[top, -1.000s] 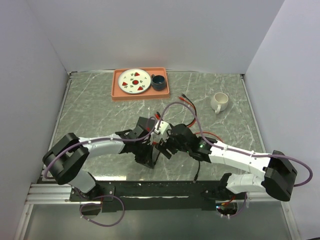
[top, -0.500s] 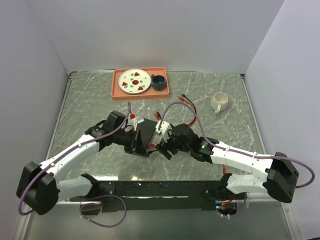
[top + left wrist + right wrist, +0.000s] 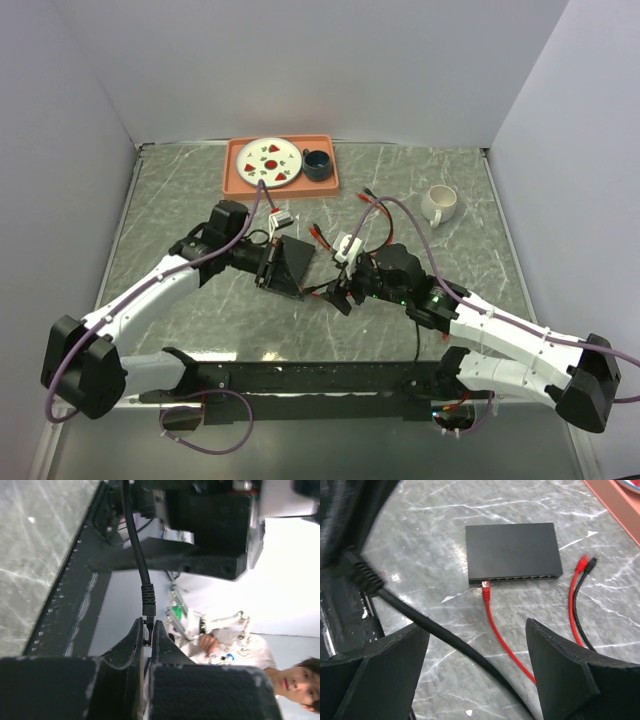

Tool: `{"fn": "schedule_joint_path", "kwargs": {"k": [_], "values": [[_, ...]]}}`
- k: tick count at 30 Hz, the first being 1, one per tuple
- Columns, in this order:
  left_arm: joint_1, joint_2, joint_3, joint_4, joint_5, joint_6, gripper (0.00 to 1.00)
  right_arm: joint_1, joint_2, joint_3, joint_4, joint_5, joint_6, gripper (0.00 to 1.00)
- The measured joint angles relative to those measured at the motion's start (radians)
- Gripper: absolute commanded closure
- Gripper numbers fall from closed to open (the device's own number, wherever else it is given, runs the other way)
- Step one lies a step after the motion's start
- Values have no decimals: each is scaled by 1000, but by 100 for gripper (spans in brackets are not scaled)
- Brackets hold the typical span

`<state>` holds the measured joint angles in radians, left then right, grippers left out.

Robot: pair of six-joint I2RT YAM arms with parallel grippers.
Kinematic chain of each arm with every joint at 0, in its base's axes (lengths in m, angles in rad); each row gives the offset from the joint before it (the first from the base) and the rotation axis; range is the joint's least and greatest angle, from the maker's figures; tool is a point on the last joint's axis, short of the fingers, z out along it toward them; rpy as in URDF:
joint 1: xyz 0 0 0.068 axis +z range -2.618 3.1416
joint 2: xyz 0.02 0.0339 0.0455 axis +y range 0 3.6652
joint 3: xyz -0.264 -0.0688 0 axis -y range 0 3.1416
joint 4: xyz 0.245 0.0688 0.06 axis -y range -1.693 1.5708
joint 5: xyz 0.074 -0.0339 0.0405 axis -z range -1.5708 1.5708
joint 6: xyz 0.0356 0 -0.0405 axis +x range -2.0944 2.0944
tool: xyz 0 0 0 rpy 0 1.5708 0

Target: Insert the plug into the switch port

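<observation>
The switch [image 3: 512, 552] is a flat black box lying on the marble, ports facing my right wrist camera; it also shows in the top view [image 3: 295, 262]. A red plug [image 3: 486, 589] sits in its leftmost port. My left gripper [image 3: 147, 623] is shut on the black plug [image 3: 148, 611], whose cable runs away from the fingertips. In the top view the left gripper [image 3: 268, 268] hovers over the switch's left part. My right gripper [image 3: 475, 627] is open and empty, just right of the switch [image 3: 345, 293]. The black cable [image 3: 435, 630] crosses between its fingers without being held.
An orange tray [image 3: 234, 183] with a plate and a dark cup [image 3: 317, 163] stands at the back. A white mug [image 3: 438, 203] is at the right. Loose red and black plugs [image 3: 584, 564] lie right of the switch, and red cables [image 3: 375, 207] behind it.
My left arm has stretched out and its gripper has risen with the black plug. My right arm has risen a little, its gripper still close to the left one.
</observation>
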<state>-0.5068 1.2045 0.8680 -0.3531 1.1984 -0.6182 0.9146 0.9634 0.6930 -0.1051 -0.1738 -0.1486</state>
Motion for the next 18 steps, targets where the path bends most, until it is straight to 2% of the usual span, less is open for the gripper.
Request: {"fn": "schedule_joint_path", "kwargs": {"k": [3, 4, 8, 12, 18], "values": [[4, 61, 32, -59, -8, 65, 99, 0, -8, 0, -3, -21, -6, 18], [5, 80, 32, -72, -12, 82, 99, 2, -12, 1, -4, -22, -10, 22], [16, 156, 38, -157, -27, 142, 99, 26, -15, 10, -13, 25, -30, 21], [41, 217, 69, -237, -28, 201, 99, 122, -15, 10, -14, 102, -56, 21], [55, 279, 109, -267, -19, 224, 99, 188, 15, 10, -13, 160, -86, 21]]}}
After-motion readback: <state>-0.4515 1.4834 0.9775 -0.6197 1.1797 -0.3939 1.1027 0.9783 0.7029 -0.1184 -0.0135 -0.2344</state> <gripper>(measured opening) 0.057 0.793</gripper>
